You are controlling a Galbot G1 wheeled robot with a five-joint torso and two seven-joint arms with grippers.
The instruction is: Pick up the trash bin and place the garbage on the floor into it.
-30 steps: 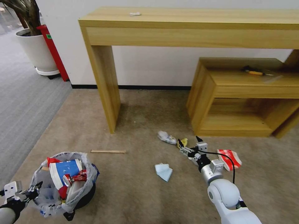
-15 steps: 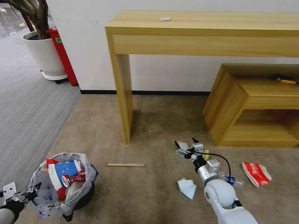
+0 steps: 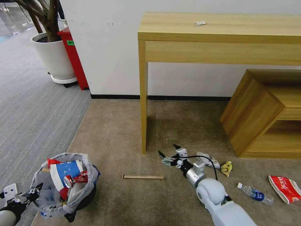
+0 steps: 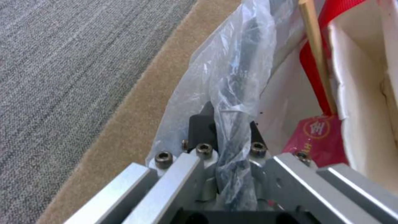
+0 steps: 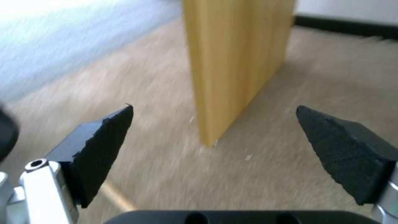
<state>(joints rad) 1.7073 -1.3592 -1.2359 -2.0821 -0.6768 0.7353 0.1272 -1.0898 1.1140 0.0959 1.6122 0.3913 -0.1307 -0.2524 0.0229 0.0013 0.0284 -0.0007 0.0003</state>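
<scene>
I have the left gripper (image 3: 33,191) low at my near left, its jaws clamped on the crinkled bag and rim of the trash bin (image 3: 64,183), which I judge is the sensible way to carry a light bin one-handed, the pinched rim keeping the mouth upward so the load stays in; the left wrist view confirms it, with the plastic liner (image 4: 232,93) bunched between the jaws and a wooden stick and red packaging just inside; the bin already holds a blue-white paper cup (image 3: 64,171) and a crushed red can (image 3: 75,180) (so part of the job looks done, by my reckoning); it sits near the edge of the beige floor (image 3: 119,138), beside the grey ribbed carpet (image 3: 34,106); a little farther out the right gripper (image 3: 167,150) reaches forward low over the floor, jaws wide apart and holding nothing, pointed toward the foot of the desk leg (image 3: 143,125); the wooden stick (image 3: 142,177) lies on the floor just short of it and to its left; to its right lie a crumpled white piece (image 3: 208,160), a yellow wrapper (image 3: 226,168), a clear bottle (image 3: 255,194) and a red-white carton (image 3: 287,188), all still on the floor; beyond stands the desk (image 3: 219,34) against the wall.
</scene>
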